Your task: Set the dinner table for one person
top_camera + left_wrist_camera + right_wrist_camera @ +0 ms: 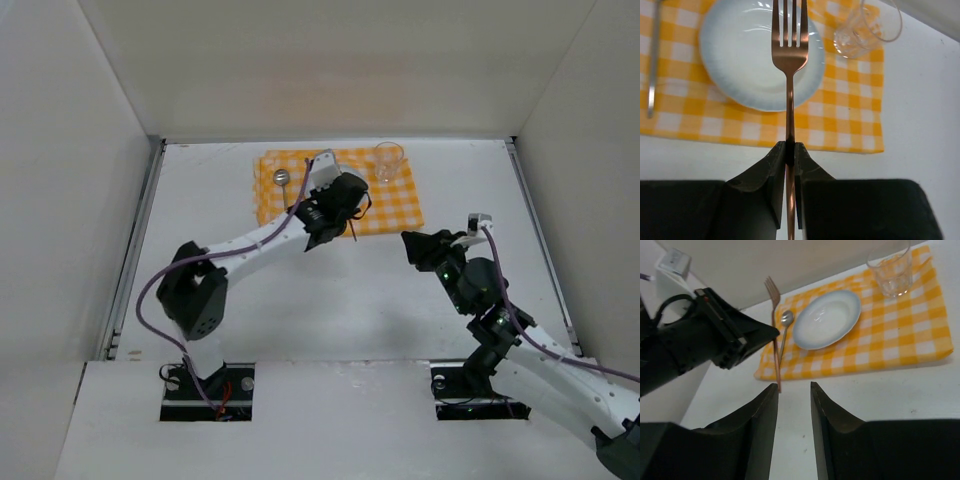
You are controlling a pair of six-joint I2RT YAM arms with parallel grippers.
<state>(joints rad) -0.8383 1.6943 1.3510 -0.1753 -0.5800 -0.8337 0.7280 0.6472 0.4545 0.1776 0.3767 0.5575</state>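
Observation:
My left gripper (790,147) is shut on the handle of a copper fork (789,55) and holds it in the air, tines over a pale blue-white plate (760,55). The plate lies on the orange-and-white checked cloth (850,115). In the top view this gripper (340,210) hangs over the cloth (395,210) and hides the plate. My right gripper (794,387) is open and empty above the bare white dinner table (890,390), in front of the cloth's near edge. It sits to the right in the top view (418,245). The fork (774,330) also shows in the right wrist view.
A clear glass (389,160) stands on the cloth's far right corner and shows in both wrist views (867,25) (890,270). A silver spoon (282,180) lies on the cloth left of the plate (827,320). White walls enclose the table (300,290).

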